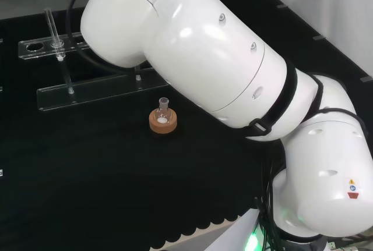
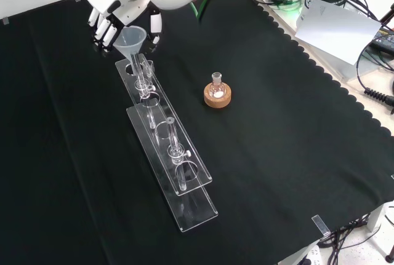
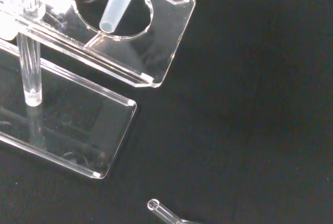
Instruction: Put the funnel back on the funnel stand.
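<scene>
A clear, cone-shaped funnel (image 2: pixel 131 37) is pinched by the curled fingers of the hand (image 2: pixel 114 3); its stem seems held over the funnel stand (image 2: pixel 161 126).

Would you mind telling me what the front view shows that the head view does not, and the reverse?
Front view: the hand curled on the funnel, above the end hole of the clear funnel stand, plus cables and equipment past the cloth's edge. Head view: the arm's large white links, which hide that area. Both: the stand and the small flask on its cork ring.
</scene>
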